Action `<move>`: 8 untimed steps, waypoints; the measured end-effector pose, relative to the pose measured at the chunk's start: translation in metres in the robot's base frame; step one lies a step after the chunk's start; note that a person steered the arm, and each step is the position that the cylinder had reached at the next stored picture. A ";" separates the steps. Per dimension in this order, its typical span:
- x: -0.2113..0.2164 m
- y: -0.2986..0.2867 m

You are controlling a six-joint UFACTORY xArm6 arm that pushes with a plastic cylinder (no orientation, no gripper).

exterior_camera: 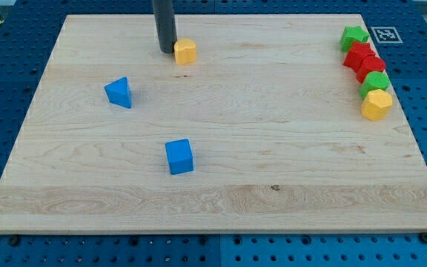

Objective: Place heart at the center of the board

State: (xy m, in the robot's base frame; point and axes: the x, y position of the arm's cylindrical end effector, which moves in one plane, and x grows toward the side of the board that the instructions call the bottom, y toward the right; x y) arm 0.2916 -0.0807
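A yellow heart block (186, 51) lies on the wooden board (273, 148), in the upper part, left of the middle. My tip (167, 50) is down on the board just at the heart's left side, touching or nearly touching it. The dark rod rises from there out of the view's top.
A blue triangular block (118, 93) lies at the left and a blue cube (179, 156) below the middle-left. At the right edge, from top down, stand a green star (353, 36), two red blocks (364, 61), a green block (376, 81) and a yellow hexagonal block (377, 104).
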 end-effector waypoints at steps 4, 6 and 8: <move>0.007 0.022; 0.009 0.035; 0.012 0.050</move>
State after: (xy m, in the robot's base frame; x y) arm 0.3041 -0.0302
